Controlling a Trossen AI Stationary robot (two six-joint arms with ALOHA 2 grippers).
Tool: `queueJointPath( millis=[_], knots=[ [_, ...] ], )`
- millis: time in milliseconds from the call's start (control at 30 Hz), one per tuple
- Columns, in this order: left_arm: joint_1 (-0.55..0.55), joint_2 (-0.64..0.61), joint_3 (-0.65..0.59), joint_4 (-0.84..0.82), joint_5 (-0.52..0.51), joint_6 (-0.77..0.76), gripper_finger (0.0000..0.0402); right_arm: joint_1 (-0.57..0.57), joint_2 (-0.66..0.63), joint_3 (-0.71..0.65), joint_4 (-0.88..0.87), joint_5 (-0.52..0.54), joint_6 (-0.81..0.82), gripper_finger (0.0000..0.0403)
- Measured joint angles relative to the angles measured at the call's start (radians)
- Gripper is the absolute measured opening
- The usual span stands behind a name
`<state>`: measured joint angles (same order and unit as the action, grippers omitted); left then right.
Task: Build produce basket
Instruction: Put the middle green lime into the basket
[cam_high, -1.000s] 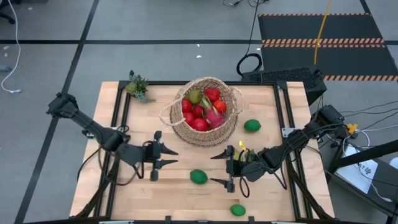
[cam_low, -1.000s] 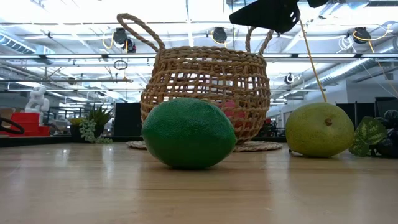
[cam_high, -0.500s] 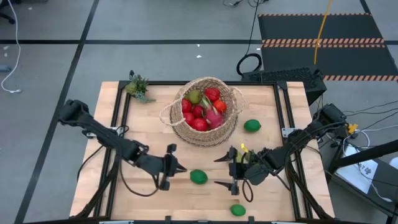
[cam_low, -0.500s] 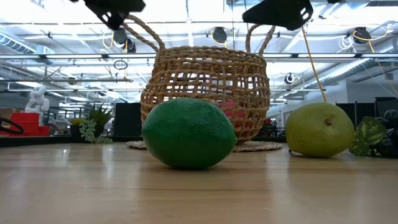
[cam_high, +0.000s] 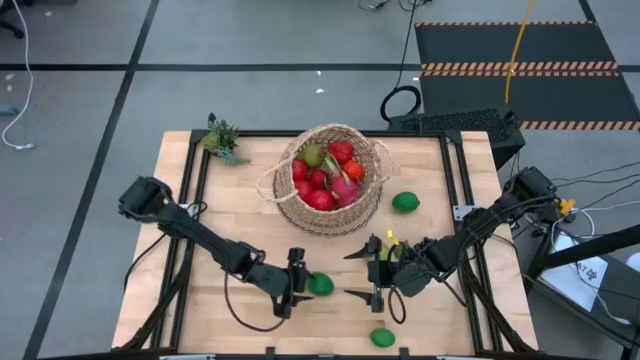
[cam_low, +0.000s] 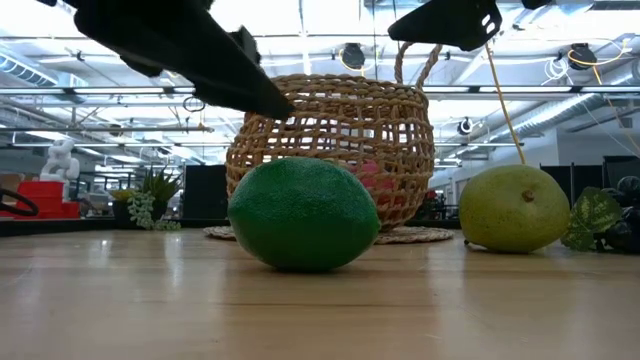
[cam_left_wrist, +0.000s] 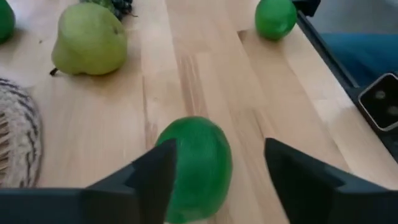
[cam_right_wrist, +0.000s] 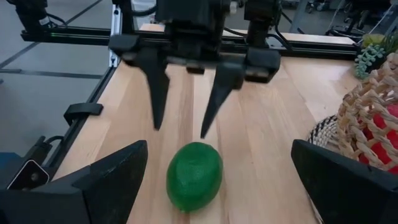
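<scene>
Both end effectors (cam_high: 297, 285) (cam_high: 358, 270) spread; basket (cam_high: 330, 215) weave hides most produce (cam_high: 322, 175) only in the low view.

We find no readable text, label, brand, number or sign in any view. The white sheet (cam_high: 588, 276) on the floor beyond the right arm carries marks too small for us to read.
</scene>
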<state>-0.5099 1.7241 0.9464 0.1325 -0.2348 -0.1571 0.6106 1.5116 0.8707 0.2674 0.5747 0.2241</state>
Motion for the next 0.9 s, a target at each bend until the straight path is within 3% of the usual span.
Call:
queueJointPath(
  millis=[233,400,500,633,900],
  knots=[
    [0.019,0.096,0.047,-0.002,-0.003,0.002,0.0349,0.000,0.000,0.000,-0.001,0.000,0.002,0.0391],
    [0.043,0.127,0.048,-0.023,-0.054,-0.002,0.0379,0.000,0.000,0.000,-0.001,0.000,0.003,0.0391],
    [0.055,0.137,0.048,-0.032,-0.051,-0.003,0.0379,0.000,0.000,0.000,-0.003,0.000,0.003,0.0391],
    [0.065,0.161,0.050,-0.018,0.032,-0.004,0.0365,0.000,0.000,0.000,-0.003,0.000,0.003,0.0391],
    [0.067,0.196,0.048,0.012,0.059,0.014,0.0311,0.000,0.000,0.000,-0.004,0.000,0.003,0.0391]
  ],
)
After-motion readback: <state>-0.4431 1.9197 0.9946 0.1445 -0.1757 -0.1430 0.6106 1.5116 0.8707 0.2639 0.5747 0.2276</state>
